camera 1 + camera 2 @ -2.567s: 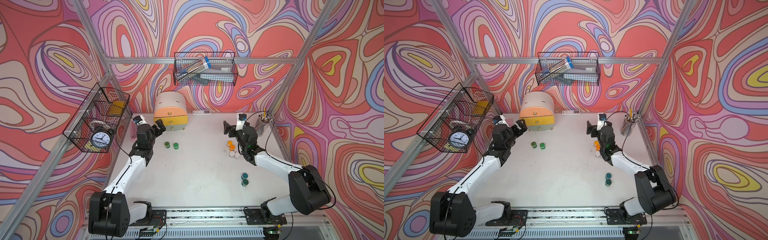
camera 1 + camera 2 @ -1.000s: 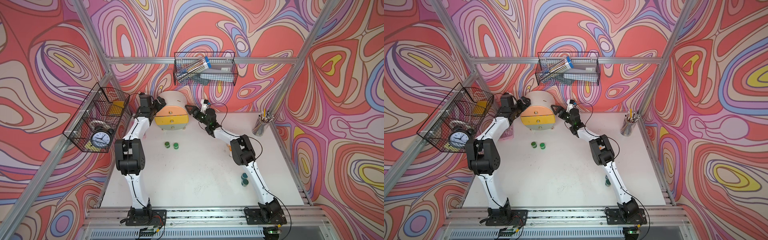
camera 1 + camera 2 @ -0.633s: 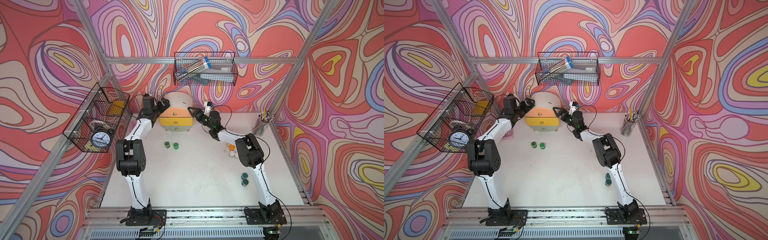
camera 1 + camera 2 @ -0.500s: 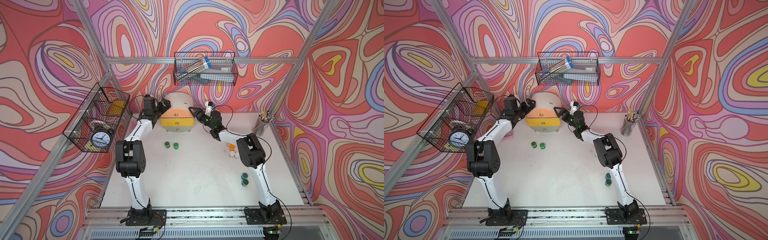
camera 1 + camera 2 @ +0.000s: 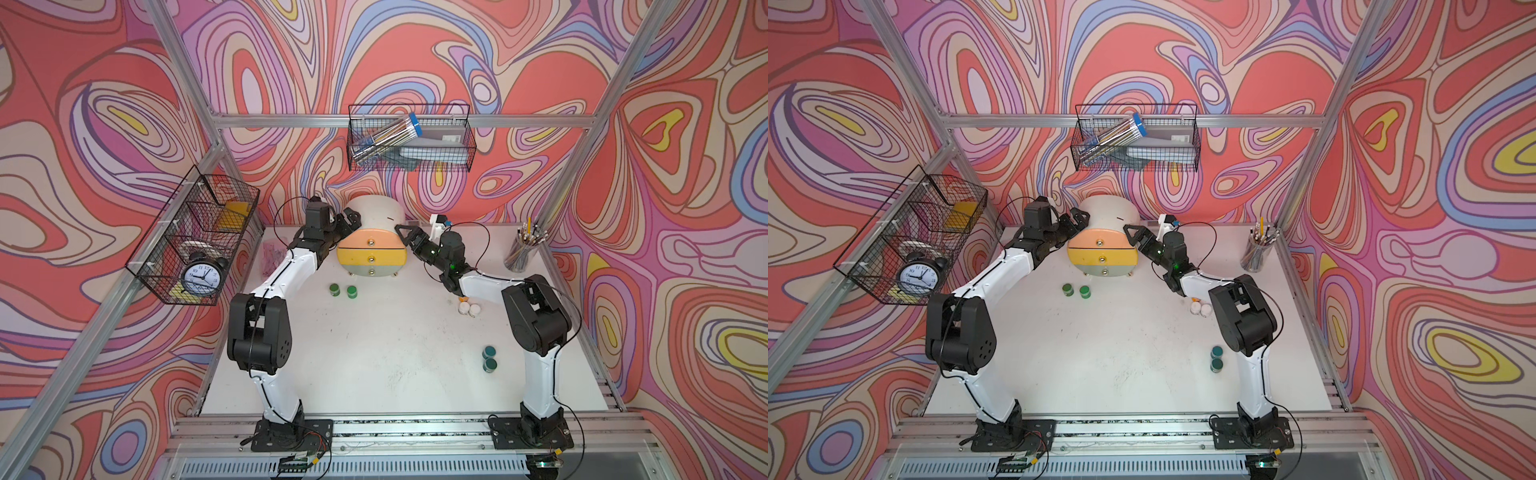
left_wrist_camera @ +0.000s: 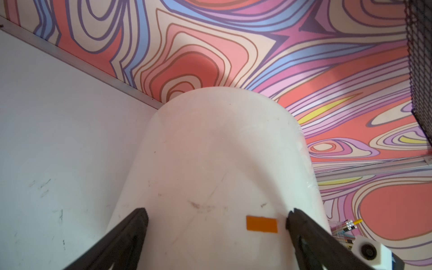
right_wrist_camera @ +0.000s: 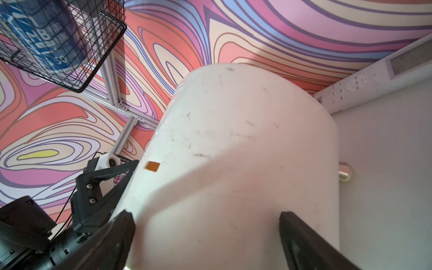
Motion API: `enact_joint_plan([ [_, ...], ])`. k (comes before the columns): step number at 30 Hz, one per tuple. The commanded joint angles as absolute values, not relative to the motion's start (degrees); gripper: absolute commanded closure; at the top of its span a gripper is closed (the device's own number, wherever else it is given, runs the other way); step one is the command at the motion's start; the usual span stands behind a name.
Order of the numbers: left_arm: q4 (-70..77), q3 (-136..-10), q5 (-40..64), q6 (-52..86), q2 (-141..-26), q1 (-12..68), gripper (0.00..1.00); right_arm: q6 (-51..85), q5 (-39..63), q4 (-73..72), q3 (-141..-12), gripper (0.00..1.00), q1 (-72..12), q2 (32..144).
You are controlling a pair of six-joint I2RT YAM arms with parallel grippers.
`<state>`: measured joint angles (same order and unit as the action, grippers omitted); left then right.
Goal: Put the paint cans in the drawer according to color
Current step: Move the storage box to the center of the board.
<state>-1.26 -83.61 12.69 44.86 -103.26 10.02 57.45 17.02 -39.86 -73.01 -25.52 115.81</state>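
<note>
Three-fronted cream drawer (image 5: 371,257): peach, yellow, grey-green

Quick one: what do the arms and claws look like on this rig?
Left arm and right arm match: white links, bulky black joints, thin black cables looping alongside. Left claw and right claw: black, two tapered fingers each. Green light glows on the right wrist.

The cell is enclosed by walls (image 5: 415,62) papered with swirling bands of coral, pink, lilac, blue and yellow. Aluminium profiles (image 5: 291,120) are run up the corners and across the back wall. A black wire basket (image 5: 465,141) is hung from the back profile, and a second wire basket (image 5: 162,249), with an alarm clock (image 5: 200,277) in it, on the left wall. The white tabletop (image 5: 395,353) is scuffed and evenly lit.
</note>
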Motion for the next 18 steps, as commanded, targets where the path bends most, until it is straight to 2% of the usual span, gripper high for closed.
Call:
enact_joint_plan([
  [1, -10.2, -78.46, 22.82, 44.83, -102.74, 17.28, 0.01, 57.57, 25.82, -39.16, -69.7, 0.02, -29.27, 111.98],
  [11, -9.9, -72.61, 19.32, 44.74, -98.63, 24.71, 0.01, 45.3, 22.12, -26.73, -58.31, 0.02, -29.28, 96.09],
  [18, -9.07, -71.02, 15.18, 45.91, -97.47, 29.73, 0.01, 38.7, 19.34, -20.34, -54.22, 0.02, -28.63, 89.89],
])
